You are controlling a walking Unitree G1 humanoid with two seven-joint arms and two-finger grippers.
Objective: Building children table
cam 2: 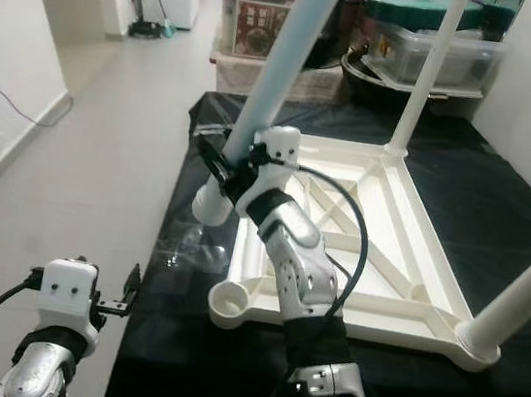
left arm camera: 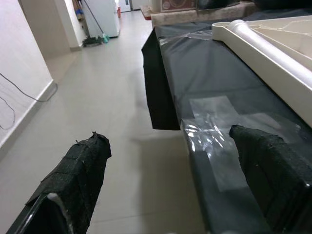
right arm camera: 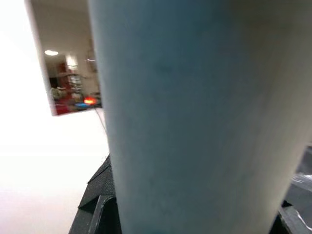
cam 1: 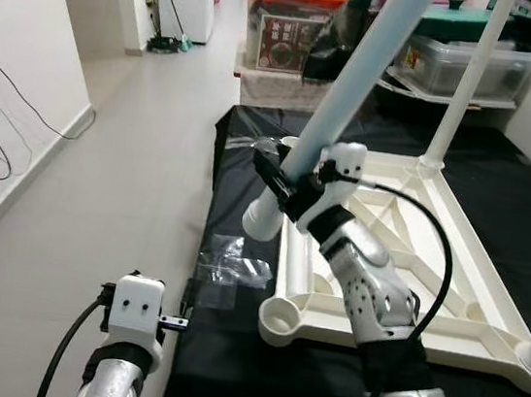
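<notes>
A pale tiled floor (cam 1: 132, 171) runs down a hallway past a white wall (cam 1: 17, 78) with loose cables, and storage boxes (cam 1: 288, 25) stand at the far end. In the foreground a low worktop (cam 1: 527, 223) is draped in black cloth. On it lies the white children's table top (cam 1: 412, 277), turned upside down so its ribbed underside faces up. One white leg (cam 1: 472, 79) stands upright in the far corner socket, and another leg (cam 2: 527, 292) rises from the near right corner. The near left corner socket (cam 1: 281, 316) is bare.

The right pincer (cam 1: 293, 178) is clenched around a pale blue-white leg (cam 1: 371, 66), which leans steeply; its lower end (cam 1: 263, 220) hangs just beside the table top's left edge, over the cloth. In the right wrist view the leg (right arm camera: 195, 117) is so close and blurred that its surface detail cannot be told.

The left pincer (left arm camera: 170, 180) is released, its fingers (left arm camera: 73, 185) spread wide, low beside the worktop's left edge. Strips of clear tape are stuck on the cloth near it.
</notes>
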